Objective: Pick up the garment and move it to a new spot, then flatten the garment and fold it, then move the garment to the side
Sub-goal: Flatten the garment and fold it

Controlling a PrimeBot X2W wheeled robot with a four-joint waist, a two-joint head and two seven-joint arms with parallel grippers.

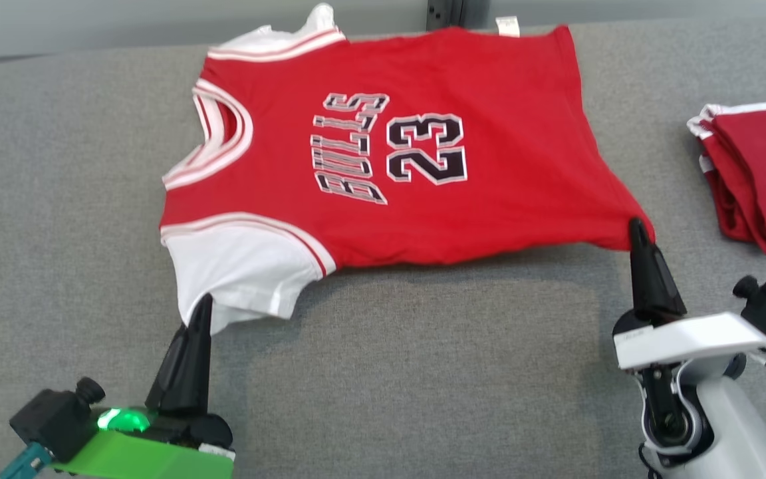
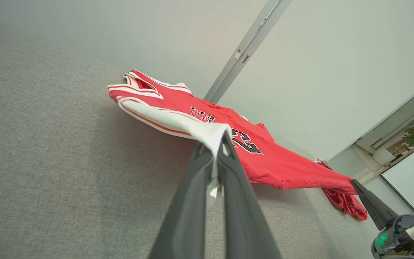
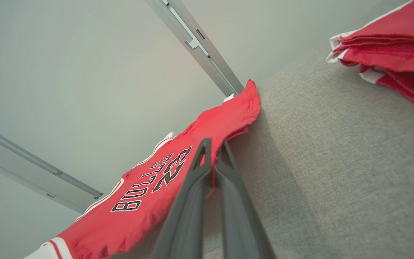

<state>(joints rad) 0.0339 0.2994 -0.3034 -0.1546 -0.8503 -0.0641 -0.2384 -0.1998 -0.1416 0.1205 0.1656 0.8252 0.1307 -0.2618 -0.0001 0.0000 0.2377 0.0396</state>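
Being clamped at sleeve and hem by the left end effector (image 1: pixel 205 303) and right end effector (image 1: pixel 637 226), the jersey (image 1: pixel 423 199) is being stretched, seemingly for flattening.

The folded red pile (image 1: pixel 765 179) on my right runs off the head view's edge. That white tag (image 1: pixel 507 25) on the jersey (image 1: pixel 522 166) hem is too tiny to read.
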